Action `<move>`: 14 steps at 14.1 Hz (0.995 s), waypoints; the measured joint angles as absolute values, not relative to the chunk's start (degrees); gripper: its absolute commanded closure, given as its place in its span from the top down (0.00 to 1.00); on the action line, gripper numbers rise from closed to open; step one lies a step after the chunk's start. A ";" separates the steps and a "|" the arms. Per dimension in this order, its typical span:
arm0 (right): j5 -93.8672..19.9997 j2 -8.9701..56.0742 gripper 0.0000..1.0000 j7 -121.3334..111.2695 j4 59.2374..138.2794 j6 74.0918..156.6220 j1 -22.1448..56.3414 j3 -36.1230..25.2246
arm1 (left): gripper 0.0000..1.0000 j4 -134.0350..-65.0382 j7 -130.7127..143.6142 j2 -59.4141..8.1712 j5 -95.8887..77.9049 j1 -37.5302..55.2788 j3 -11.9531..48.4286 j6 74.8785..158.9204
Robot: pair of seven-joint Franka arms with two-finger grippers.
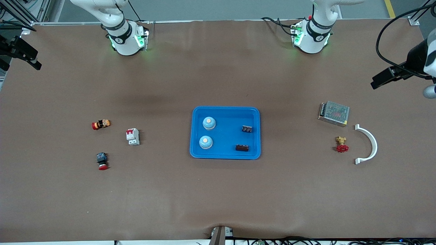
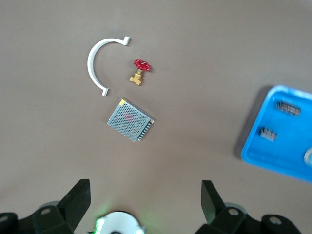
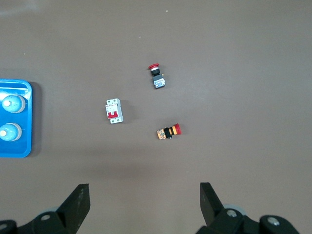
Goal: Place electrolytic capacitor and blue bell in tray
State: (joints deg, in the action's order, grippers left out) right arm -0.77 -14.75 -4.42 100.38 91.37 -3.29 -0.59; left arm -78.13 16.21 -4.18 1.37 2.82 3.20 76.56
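The blue tray (image 1: 225, 109) lies at the middle of the table. In it stand two blue bells (image 1: 209, 123) (image 1: 205, 142) toward the right arm's end. Two small dark capacitor parts (image 1: 247, 129) (image 1: 242, 147) lie in it toward the left arm's end. My left gripper (image 2: 145, 184) hangs open and empty high over bare table, with the tray (image 2: 287, 148) off to one side. My right gripper (image 3: 144, 186) is likewise open and empty high over bare table, apart from the tray (image 3: 24, 122) and bells (image 3: 12, 104). Both hands show in the front view.
Toward the left arm's end lie a metal mesh power supply (image 1: 334, 113), a brass valve with a red handwheel (image 1: 341, 144) and a white curved clip (image 1: 368, 144). Toward the right arm's end are a white circuit breaker (image 1: 133, 136) and two red push buttons (image 1: 100, 124) (image 1: 102, 161).
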 measured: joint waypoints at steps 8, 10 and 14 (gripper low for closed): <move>-0.77 -14.82 1.00 -4.41 100.77 92.03 -3.28 -0.53 | 1.00 -78.96 6.25 -4.67 -3.82 2.42 1.04 83.39; -0.77 -14.74 1.00 -4.41 100.77 92.06 -3.28 -0.52 | 1.00 -79.06 5.29 -5.11 -4.06 2.40 0.24 84.59; -0.78 -14.27 1.00 -4.57 100.60 92.36 -3.15 -0.43 | 1.00 -79.26 3.08 -5.11 -2.11 2.76 0.57 85.99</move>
